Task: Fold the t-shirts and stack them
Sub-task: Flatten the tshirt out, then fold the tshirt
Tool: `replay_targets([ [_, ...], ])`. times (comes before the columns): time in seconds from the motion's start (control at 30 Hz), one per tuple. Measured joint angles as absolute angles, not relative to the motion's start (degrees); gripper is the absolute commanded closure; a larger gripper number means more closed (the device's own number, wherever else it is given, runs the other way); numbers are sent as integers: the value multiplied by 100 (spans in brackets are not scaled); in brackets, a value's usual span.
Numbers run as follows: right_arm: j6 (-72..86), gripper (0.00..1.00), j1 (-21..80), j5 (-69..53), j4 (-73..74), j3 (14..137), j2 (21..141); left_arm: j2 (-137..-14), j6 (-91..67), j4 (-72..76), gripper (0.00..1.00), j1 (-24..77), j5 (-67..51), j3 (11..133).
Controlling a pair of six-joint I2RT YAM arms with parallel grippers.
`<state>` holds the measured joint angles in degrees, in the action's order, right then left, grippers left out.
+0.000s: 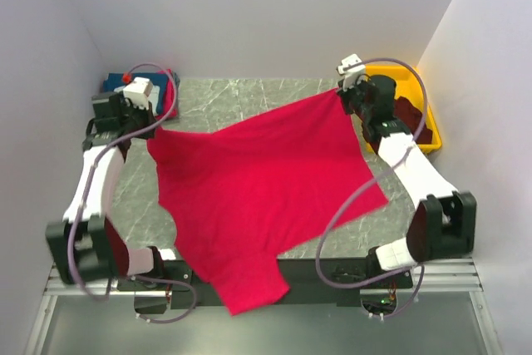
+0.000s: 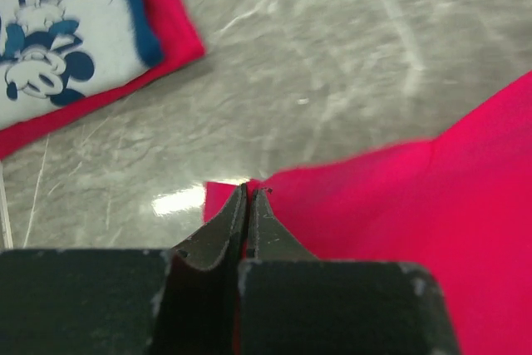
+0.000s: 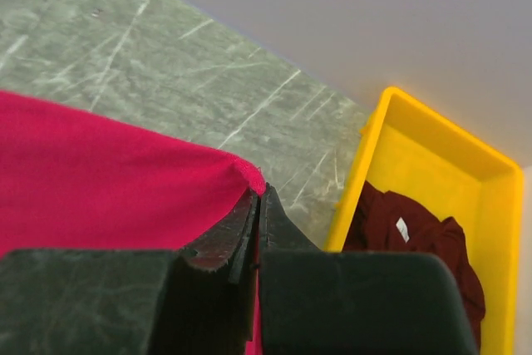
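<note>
top: high above near edge, looks down on whole table point(image 1: 249, 97) | wrists: close, low at far corners (all share red t-shirt point(image 1: 266, 180))

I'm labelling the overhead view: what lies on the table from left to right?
Folded shirts → red shirt → yellow bin.

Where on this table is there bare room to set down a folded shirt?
Bare table runs along the far edge, between the folded stack and the yellow bin, beyond the red t-shirt. A narrow strip lies between that shirt and the left arm. Crowded middle: the left pincer and right pincer hold the shirt spread there.
</note>
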<state>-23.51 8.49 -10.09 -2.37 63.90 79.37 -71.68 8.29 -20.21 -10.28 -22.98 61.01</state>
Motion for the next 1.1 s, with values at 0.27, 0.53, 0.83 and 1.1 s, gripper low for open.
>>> replay_targets([
  [0.27, -2458, 100, 864, -899, -427, 7347, 9498, -9240, 827, -1341, 100, -1035, -1389, 6611],
  [0.53, -2495, 100, 864, -814, -255, 8532, 10886, -9926, 679, -1273, 100, -980, -1039, 7555],
  [0.83, -2298, 100, 808, -869, 45, 10042, 11961, -9472, 591, -1745, 100, -414, -622, 7472],
  [1.1, -2193, 100, 526, -1146, 368, 10398, 12256, -8335, 309, -2353, 100, 799, -257, 6871],
])
